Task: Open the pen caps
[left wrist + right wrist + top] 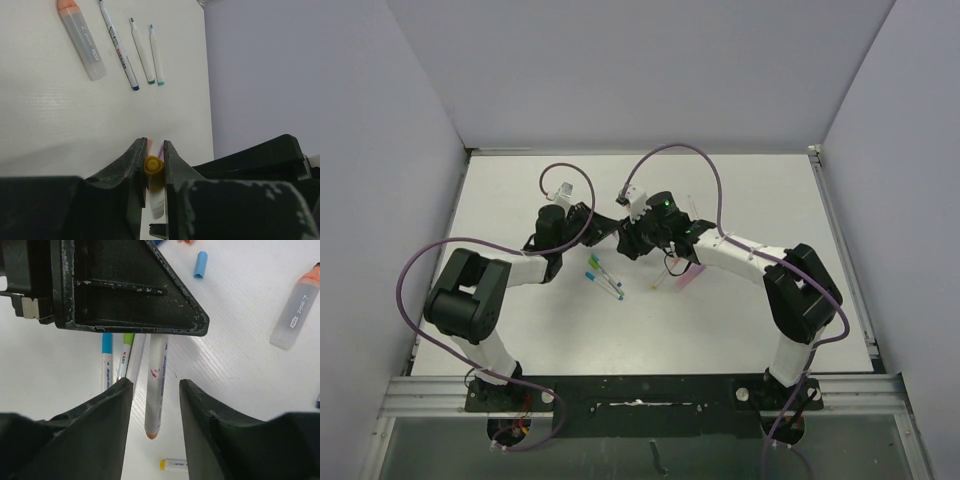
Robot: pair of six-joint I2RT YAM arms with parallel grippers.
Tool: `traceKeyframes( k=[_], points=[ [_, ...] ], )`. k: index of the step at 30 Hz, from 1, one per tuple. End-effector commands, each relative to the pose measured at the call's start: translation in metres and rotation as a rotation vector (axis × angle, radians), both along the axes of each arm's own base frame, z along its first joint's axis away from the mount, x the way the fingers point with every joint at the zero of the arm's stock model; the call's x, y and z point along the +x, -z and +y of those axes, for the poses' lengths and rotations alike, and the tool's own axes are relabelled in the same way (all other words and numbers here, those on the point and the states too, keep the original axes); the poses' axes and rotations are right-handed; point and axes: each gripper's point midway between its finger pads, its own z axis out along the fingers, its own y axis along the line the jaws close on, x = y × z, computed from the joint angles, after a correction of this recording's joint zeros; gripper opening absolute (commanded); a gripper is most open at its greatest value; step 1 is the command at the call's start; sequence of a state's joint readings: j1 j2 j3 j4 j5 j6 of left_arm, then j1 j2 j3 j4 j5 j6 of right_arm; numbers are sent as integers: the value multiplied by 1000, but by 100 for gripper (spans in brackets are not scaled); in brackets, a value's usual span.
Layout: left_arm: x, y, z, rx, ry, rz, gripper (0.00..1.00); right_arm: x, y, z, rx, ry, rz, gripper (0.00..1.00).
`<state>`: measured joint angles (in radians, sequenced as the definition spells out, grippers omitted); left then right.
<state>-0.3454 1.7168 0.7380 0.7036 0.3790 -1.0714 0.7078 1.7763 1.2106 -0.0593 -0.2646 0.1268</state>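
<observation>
Your left gripper (155,146) clamps the yellow plastic pen cap (153,165); your right gripper (156,384), jaws apart, straddles a thin white pen barrel (158,365), print unreadable.

The top camera looks steeply down from high behind the left arm (520,270) and right arm (740,250), taking in the whole table (500,200) from afar. Each wrist camera sits close behind its own fingers (127,165) (105,410), looking down onto the tabletop. Both wrist views share the clear marker (82,40) (294,315) lying there.
</observation>
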Motion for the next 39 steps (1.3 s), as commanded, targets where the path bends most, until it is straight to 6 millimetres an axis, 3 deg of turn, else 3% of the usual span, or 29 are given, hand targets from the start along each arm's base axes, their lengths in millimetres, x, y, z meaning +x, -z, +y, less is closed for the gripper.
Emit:
traceKeyframes(
  k=[1,8,22,26,30,34,35,39],
  points=[
    [5,-22,-10,-30,33,-83,0,14,-43,17,93,-15,-91,49],
    [0,-31,-16,-39,46,-99,0,16,-39,21,99,-15,-81,49],
    [-3,-49,-20,-52,50,-143,0,16,-29,26,95,-24,-40,34],
    [-4,-50,-21,-52,53,-144,0,15,-31,25,98,-20,-42,24],
    [-5,-49,-21,-43,54,-139,0,14,-35,23,100,-16,-50,0],
    [6,-44,-3,17,1,-134,0,10,-35,17,81,-15,-45,0],
    [15,-51,5,26,-24,-147,0,8,-34,14,70,-16,-42,0],
    [47,-62,50,40,-127,-169,0,-4,-24,1,29,-26,-15,0]
  ],
)
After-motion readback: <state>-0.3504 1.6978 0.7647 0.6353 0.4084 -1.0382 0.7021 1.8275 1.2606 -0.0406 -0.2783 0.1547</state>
